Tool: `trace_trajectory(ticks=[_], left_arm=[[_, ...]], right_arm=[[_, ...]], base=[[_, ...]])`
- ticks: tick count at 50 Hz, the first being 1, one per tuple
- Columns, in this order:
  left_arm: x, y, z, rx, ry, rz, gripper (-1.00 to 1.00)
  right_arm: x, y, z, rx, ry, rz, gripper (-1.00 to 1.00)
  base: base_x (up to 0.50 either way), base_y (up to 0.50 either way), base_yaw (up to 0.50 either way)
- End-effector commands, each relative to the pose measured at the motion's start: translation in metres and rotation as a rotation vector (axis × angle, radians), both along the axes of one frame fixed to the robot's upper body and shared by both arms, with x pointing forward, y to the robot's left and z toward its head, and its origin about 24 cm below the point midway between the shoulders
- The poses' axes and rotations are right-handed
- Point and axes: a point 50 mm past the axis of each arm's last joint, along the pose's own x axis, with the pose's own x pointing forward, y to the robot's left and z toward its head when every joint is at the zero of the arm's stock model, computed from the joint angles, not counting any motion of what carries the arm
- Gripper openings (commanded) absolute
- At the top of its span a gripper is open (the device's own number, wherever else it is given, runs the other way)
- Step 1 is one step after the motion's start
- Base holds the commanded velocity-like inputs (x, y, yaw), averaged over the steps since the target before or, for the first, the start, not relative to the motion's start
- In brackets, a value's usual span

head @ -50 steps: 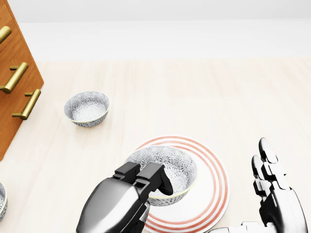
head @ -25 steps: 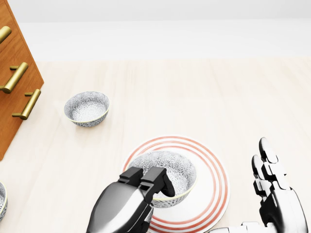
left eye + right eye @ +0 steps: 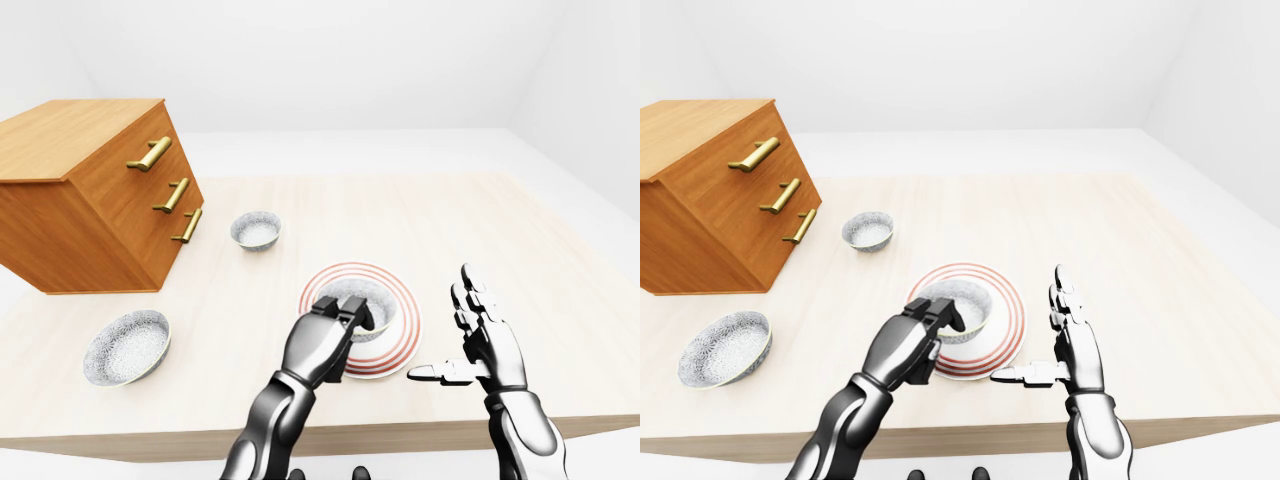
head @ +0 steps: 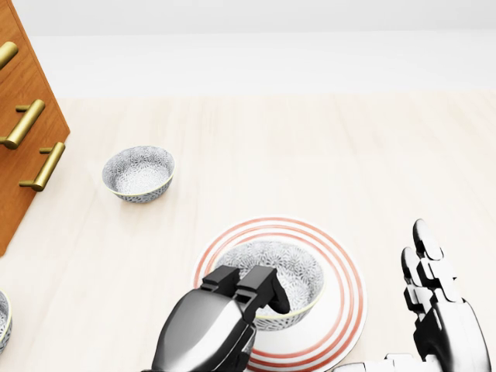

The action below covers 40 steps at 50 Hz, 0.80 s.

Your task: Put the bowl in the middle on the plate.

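Note:
A patterned grey-white bowl [image 4: 285, 271] sits on the white plate with red rings [image 4: 345, 267], close to the plate's middle. My left hand [image 4: 249, 288] comes up from the bottom of the head view. Its fingers are hooked over the bowl's lower-left rim and closed on it. My right hand [image 4: 403, 310] stands open with straight fingers and thumb out. It is to the right of the plate and touches nothing. The left hand hides the plate's lower-left part.
A smaller patterned bowl [image 4: 138, 172] lies up and left of the plate. A wider bowl [image 3: 127, 347] lies at the far left, below the wooden dresser [image 3: 90, 200] with brass handles. The table edge [image 3: 400, 435] runs near the bottom of the left-eye view.
My left hand has carried the bowl a little to the right and down, toward the plate's middle. The right hand and the other bowls have not moved.

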Motion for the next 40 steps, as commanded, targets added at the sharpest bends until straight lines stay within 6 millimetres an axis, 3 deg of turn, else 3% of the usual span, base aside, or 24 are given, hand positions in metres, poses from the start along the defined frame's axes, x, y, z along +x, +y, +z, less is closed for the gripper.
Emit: trace_trajectory(ticks=[1,40], left_arm=[[0.003,-0.0057,0.001,0.008,-0.04,0.008,-1.0],[0.0077,-0.0072,-0.0065,0.022,-0.043,0.025,-1.0]], right_arm=[[0.0,0.0001,0.0004,0.0,-0.002,0.0,1.0],[-0.001,0.0004,0.0025,0.002,-0.011,0.001,1.0]], base=[[0.0,0.0,0.0],[0.0,0.0,0.0]])
